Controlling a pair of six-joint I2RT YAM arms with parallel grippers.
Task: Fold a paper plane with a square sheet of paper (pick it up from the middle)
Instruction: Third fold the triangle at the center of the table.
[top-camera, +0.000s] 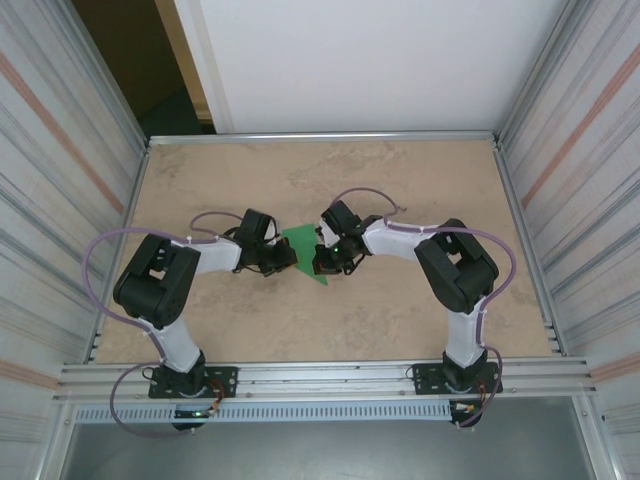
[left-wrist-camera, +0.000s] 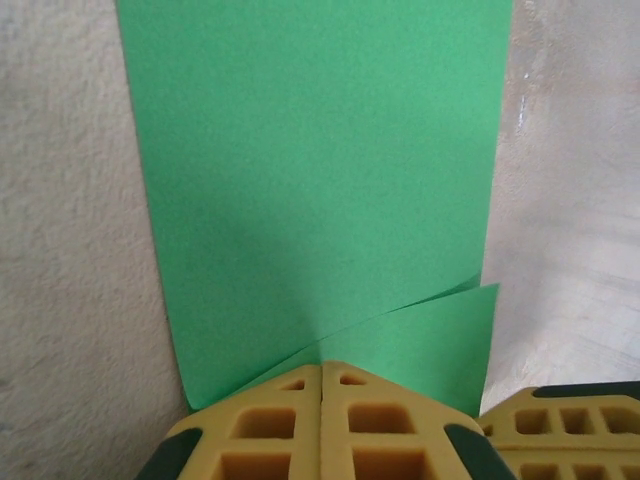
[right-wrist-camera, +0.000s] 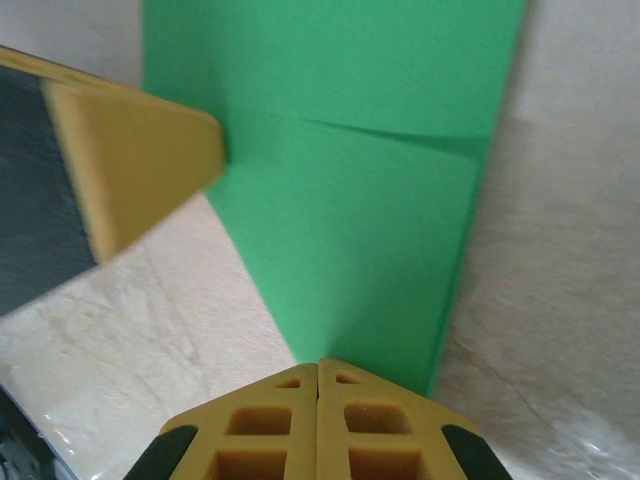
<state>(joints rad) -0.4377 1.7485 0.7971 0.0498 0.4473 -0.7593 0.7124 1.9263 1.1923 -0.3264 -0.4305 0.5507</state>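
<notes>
**Top external view.**
- Worktop (top-camera: 400, 180): beige, stone-patterned board.
- Square sheet of paper (top-camera: 299, 241): thin, bright green, already partly folded. It lies at the centre of the frame between the two arms, and one corner points toward the lower edge.
- Left claw (top-camera: 288, 260): at the sheet's left margin.
- Right claw (top-camera: 321, 262): at the sheet's right margin, just beside the pointed corner.
- The two claws are near each other, with the paper between them.

**Left wrist view.**
- The square sheet of paper (left-wrist-camera: 320, 180) runs from the top of the frame down to the claw.
- A folded layer crosses the lower right as a slanted edge, slightly lifted and not pressed flat.
- The left claw (left-wrist-camera: 322, 372) is at bottom centre. Its yellow latticed pads are closed tight together, and their tips meet the sheet's near edge.
- Whether paper is nipped between the pads cannot be told.
- A further yellow pad sits in the lower right corner, judged to belong to the other claw.

**Right wrist view.**
- The sheet (right-wrist-camera: 350, 200) narrows to a point at bottom centre.
- The right claw (right-wrist-camera: 318, 368) is nearly closed there, its tips at that point. Whether it grips the paper is likewise unclear.
- The left claw's yellow finger enters from the upper left and touches the sheet's left edge.
- A shallow crease line shows in the upper right.

**Step in hand (judgement).** A diagonal fold is being set.
- Keep one claw anchoring the pointed corner so the sheet cannot slide on the smooth worktop.
- Draw the other claw along the raised flap edge with light downward pressure, moving outward from the anchored end.
- Check that the edges line up before sharpening the crease, since a skewed fold carries into every later one.
- Avoid sideways drag, which would buckle or tear such thin paper.
</notes>
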